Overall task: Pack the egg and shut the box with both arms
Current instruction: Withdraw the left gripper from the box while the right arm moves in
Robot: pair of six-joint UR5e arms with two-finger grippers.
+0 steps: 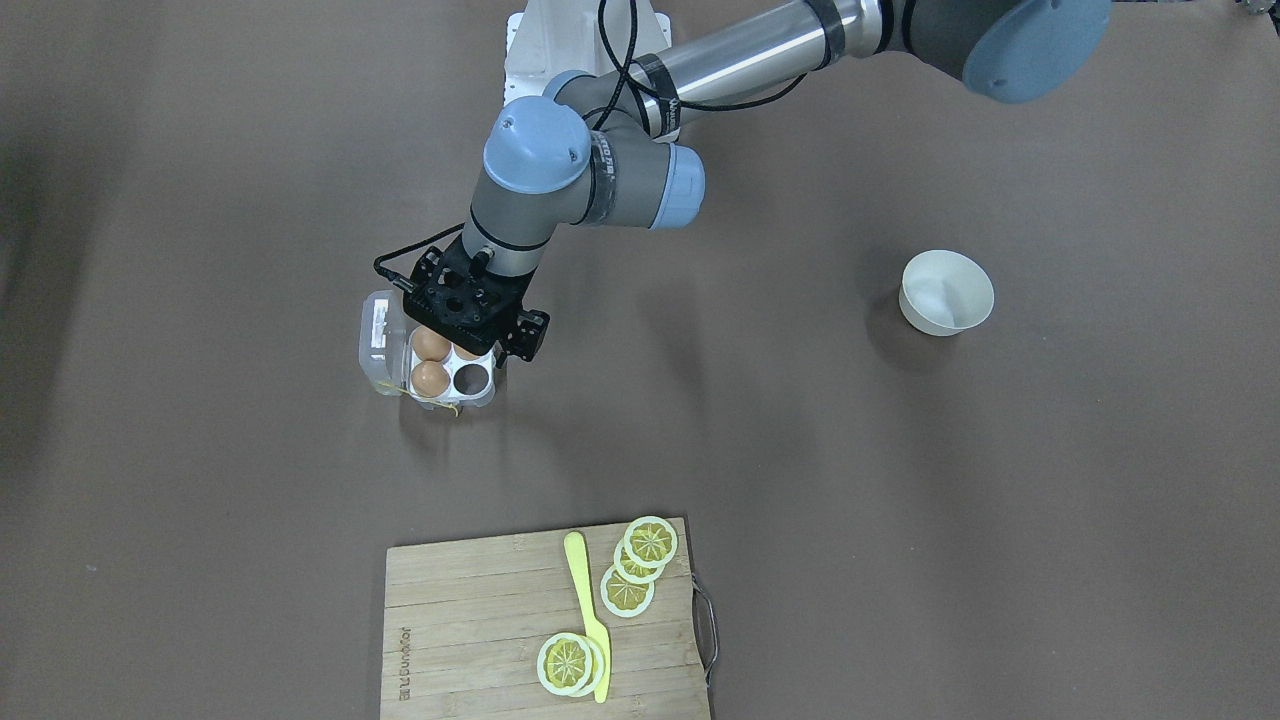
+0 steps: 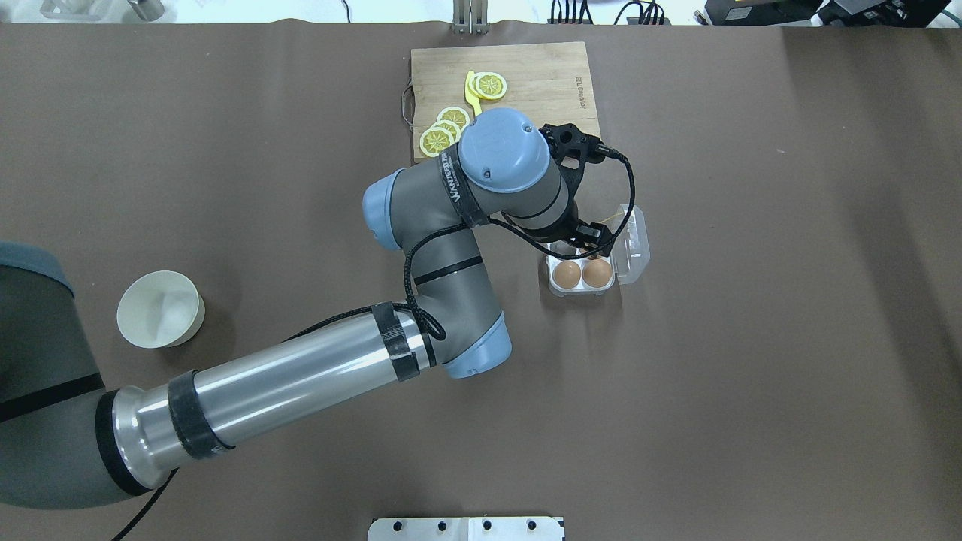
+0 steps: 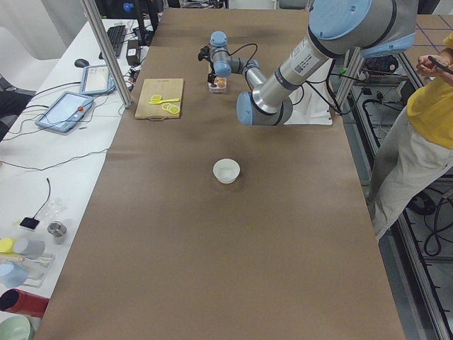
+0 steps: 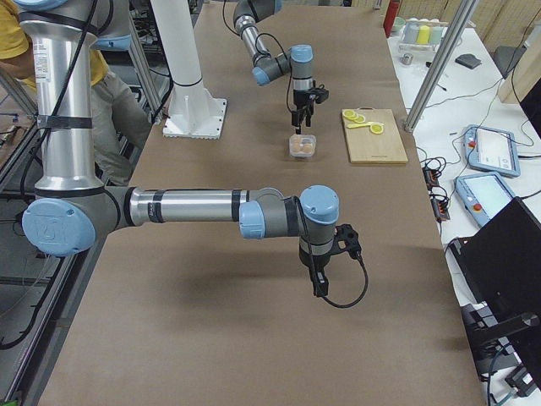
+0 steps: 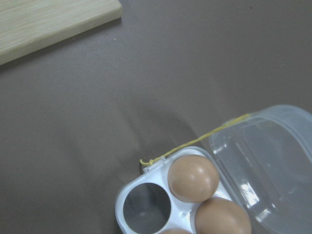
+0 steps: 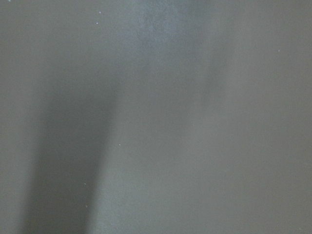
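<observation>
The clear box (image 1: 482, 398) stands open on the brown table, its lid (image 1: 380, 335) laid back and a yellow tie (image 5: 204, 139) at its edge. Two brown eggs (image 1: 432, 345) (image 1: 430, 378) fill one row. A third egg (image 1: 466, 352) shows partly under my left gripper (image 1: 468, 335), next to an empty cell (image 1: 472, 378). The gripper hangs straight over the box, and its fingers are open and do not hold that egg. My right gripper (image 4: 319, 288) shows only in the exterior right view, pointing down over bare table well apart from the box; I cannot tell its state.
A white bowl (image 1: 947, 291) stands alone on the robot's left side of the table. A wooden cutting board (image 1: 480, 620) with lemon slices (image 1: 650, 541) and a yellow knife (image 1: 585, 610) lies beyond the box. A white stand (image 4: 196, 118) is at the robot's side, and a person in yellow (image 3: 425, 106) stands by it.
</observation>
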